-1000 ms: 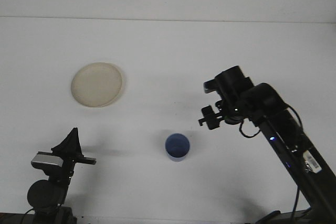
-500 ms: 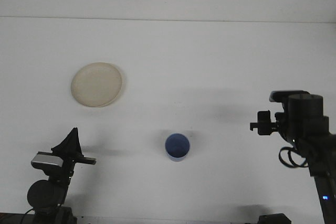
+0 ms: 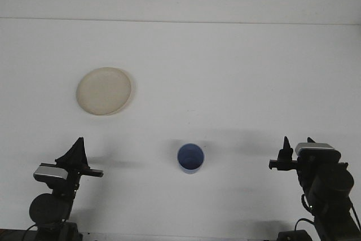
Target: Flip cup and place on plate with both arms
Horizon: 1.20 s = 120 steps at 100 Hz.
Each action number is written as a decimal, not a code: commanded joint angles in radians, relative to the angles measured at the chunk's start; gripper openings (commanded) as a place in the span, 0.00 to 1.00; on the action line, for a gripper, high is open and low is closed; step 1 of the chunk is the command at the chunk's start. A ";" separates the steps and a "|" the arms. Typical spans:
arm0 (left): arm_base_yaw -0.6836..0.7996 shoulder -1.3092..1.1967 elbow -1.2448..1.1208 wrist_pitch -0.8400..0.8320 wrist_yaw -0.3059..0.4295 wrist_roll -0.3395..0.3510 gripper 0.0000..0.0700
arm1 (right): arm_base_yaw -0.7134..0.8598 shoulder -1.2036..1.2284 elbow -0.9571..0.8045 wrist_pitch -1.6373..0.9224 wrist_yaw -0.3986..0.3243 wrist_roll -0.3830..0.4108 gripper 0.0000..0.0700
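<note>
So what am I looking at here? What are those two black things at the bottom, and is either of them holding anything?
This is one camera looking forward over a white table from the robot's own side. The two black things are the ends of its arms: the left gripper at bottom left, the right gripper at bottom right. Neither holds anything. Between them a blue cup stands mouth up. Further back on the left lies a round cream plate, with nothing on it. The cup is meant to end up there.
</note>
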<state>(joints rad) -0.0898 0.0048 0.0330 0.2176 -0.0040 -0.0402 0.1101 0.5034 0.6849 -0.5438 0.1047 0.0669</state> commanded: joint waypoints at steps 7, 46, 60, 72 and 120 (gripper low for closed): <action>-0.001 -0.002 -0.019 0.012 -0.002 0.002 0.02 | 0.002 -0.059 -0.104 0.175 0.000 -0.012 0.60; -0.001 -0.002 -0.019 0.013 -0.002 0.002 0.02 | 0.003 -0.084 -0.158 0.297 -0.005 -0.005 0.59; -0.001 -0.002 -0.019 0.012 -0.002 0.002 0.02 | 0.003 -0.084 -0.158 0.298 -0.006 -0.014 0.59; -0.001 -0.002 -0.019 0.012 -0.002 0.002 0.02 | 0.003 -0.084 -0.158 0.314 -0.006 -0.016 0.59; -0.002 0.016 0.171 -0.138 -0.002 -0.164 0.02 | 0.003 -0.084 -0.158 0.323 0.002 -0.020 0.60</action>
<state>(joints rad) -0.0898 0.0139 0.1192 0.1013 -0.0040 -0.1558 0.1104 0.4187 0.5186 -0.2333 0.1020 0.0559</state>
